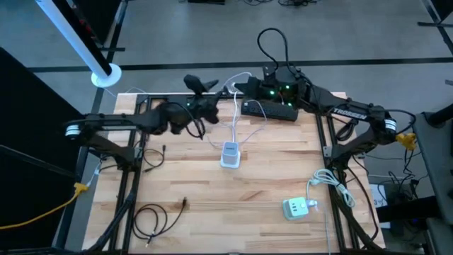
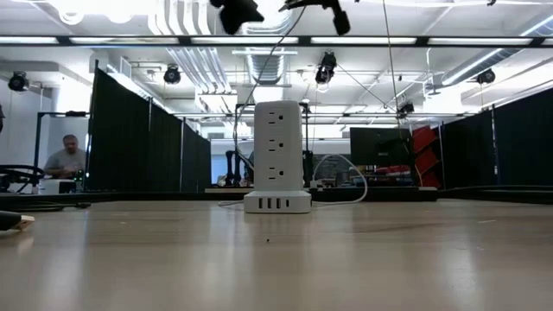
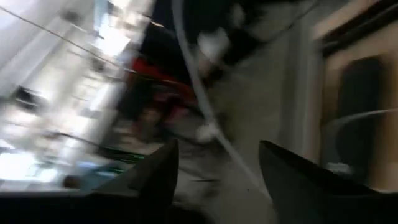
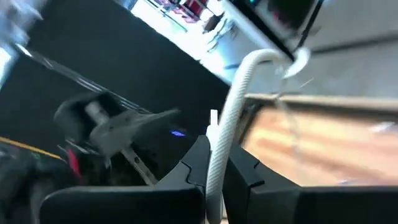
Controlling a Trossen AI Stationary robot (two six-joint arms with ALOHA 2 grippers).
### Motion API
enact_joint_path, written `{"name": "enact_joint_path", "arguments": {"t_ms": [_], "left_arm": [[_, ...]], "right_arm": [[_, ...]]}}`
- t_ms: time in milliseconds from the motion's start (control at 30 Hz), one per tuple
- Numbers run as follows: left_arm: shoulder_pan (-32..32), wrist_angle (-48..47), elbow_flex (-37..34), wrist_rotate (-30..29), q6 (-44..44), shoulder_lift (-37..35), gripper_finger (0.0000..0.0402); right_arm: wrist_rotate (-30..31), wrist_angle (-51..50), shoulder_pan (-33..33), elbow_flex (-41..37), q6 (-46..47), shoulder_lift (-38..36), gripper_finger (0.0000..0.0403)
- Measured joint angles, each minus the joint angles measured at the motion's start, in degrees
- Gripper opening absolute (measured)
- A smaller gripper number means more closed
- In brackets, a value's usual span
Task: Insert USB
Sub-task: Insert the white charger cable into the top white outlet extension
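Note:
A white power tower (image 1: pixel 230 154) stands upright on the wooden table (image 1: pixel 177 177); in the low view the tower (image 2: pixel 276 155) shows a row of USB ports at its foot. A white USB cable (image 1: pixel 236 113) runs from the tower toward the far edge. High above the far middle of the table, my right gripper (image 4: pixel 214 165) is shut on this cable. My left gripper (image 3: pixel 217 165) faces it from the left, open; the blurred white cable (image 3: pixel 199 99) passes beyond its gap. In the high view the left gripper (image 1: pixel 212 95) and the right gripper (image 1: pixel 239 88) stand close together. My right gripper pinches the white cable (image 4: pixel 217 149) between its two fingers, and a short white tip (image 4: pixel 213 118) shows just past them. The fingers come nearly level from the table's right. The cable rises out of the hold, bends over and hangs slack, clear of the table.
A black power strip (image 1: pixel 269 110) lies at the far edge under the right arm. A second white charger block (image 1: pixel 296 207) with a cord sits near right. A coiled black cable (image 1: pixel 152 216) lies near left. A person sits far off in the room (image 2: pixel 65 160).

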Motion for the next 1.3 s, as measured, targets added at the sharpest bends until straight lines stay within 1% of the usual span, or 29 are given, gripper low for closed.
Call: {"name": "enact_joint_path", "arguments": {"t_ms": [67,133,167,233,333,433,500,667,767,900,967,1033,1133,1233,1300], "left_arm": [[2.1,-6.0,-0.7,8.4,-9.8,-1.8,0.0235],[3.7,-8.9,-1.9,14.7,-16.1,-2.4,0.0239],[4.0,-10.1,-2.6,16.8,-17.9,-2.4,0.0240],[4.0,-12.4,-4.0,18.6,-19.0,-1.4,0.0238],[3.3,-12.7,-6.0,21.7,-19.2,0.8,0.0230],[2.1,-12.6,-7.2,27.4,-19.4,4.4,0.0220],[1.3,-12.7,-7.2,29.7,-19.1,7.4,0.0213],[0.4,-13.6,-7.1,30.1,-14.9,14.0,0.0195],[0.4,-15.9,-7.2,30.0,-14.4,17.9,0.0185],[0.3,-18.2,-7.2,30.0,-14.6,21.6,0.0171],[-0.1,-19.7,-7.2,30.5,-15.8,23.7,0.0165],[-0.7,-19.1,-7.0,30.6,-18.1,25.2,0.0159],[-1.6,-17.9,-6.9,35.4,-21.7,27.0,0.0150],[-3.6,-17.0,-6.9,36.5,-26.8,27.9,0.0142],[-5.6,-16.9,-6.9,35.6,-29.4,27.9,0.0136]], "right_arm": [[3.3,-2.8,2.1,0.0,-8.8,-1.6,0.0008],[5.4,-5.6,4.7,0.0,-18.0,-2.7,0.0008],[5.9,-6.9,6.2,0.0,-21.7,-3.2,0.0008],[6.4,-10.7,9.3,0.0,-27.1,-3.7,0.0008],[8.1,-20.0,13.7,0.0,-28.4,-3.8,0.0008],[10.7,-29.0,18.8,-1.4,-25.6,-3.4,0.0008],[11.4,-31.1,22.0,-3.2,-21.5,-3.2,0.0008],[12.5,-31.3,30.2,-8.8,-9.9,-4.2,0.0008],[12.5,-31.3,34.6,-12.6,-4.5,-4.2,0.0008],[12.4,-27.9,38.4,-18.5,0.0,-3.9,0.0008],[12.5,-24.7,39.6,-21.6,0.9,-3.7,0.0008],[13.2,-20.1,40.7,-24.6,1.3,-3.7,0.0008],[13.8,-14.2,41.7,-28.1,1.3,-3.7,0.0008],[15.2,-14.4,42.8,-29.8,2.6,-3.7,0.0008],[15.4,-14.7,43.6,-30.1,2.9,-4.0,0.0008]]}}
